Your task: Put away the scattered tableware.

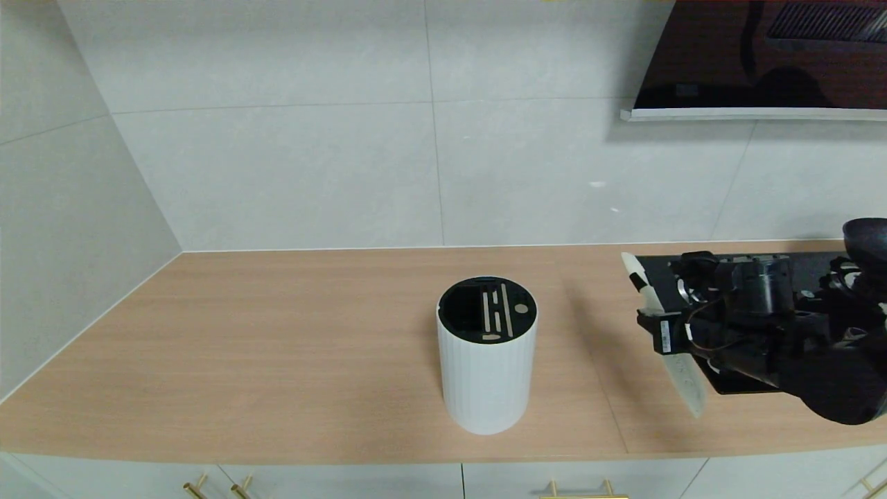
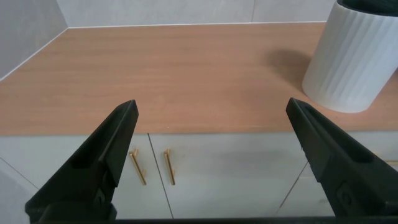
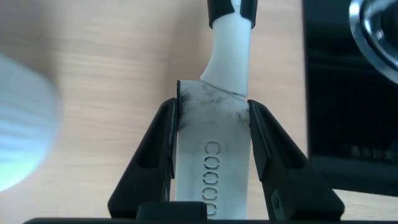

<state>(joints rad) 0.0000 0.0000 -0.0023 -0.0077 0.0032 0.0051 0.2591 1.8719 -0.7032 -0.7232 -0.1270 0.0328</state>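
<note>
A white ribbed cylindrical holder (image 1: pixel 487 360) with a black slotted top stands upright mid-counter. My right gripper (image 1: pixel 665 333) hovers to its right, over the counter's edge of a black cooktop, shut on a white knife (image 1: pixel 686 381). In the right wrist view the fingers (image 3: pixel 155 155) clamp the flat blade of the knife (image 3: pixel 214 155) near its handle, which carries a black band; the gripper (image 3: pixel 211 118) is apart from the holder (image 3: pixel 18 124). My left gripper (image 2: pixel 211 115) is open and holds nothing, low in front of the counter's front edge, with the holder (image 2: pixel 351 56) off to one side.
The wooden counter (image 1: pixel 277 346) meets tiled walls at the back and left. A black cooktop (image 1: pixel 818 267) lies at the right under a dark range hood (image 1: pixel 762 62). White cabinet doors with gold handles (image 2: pixel 168 168) are below the front edge.
</note>
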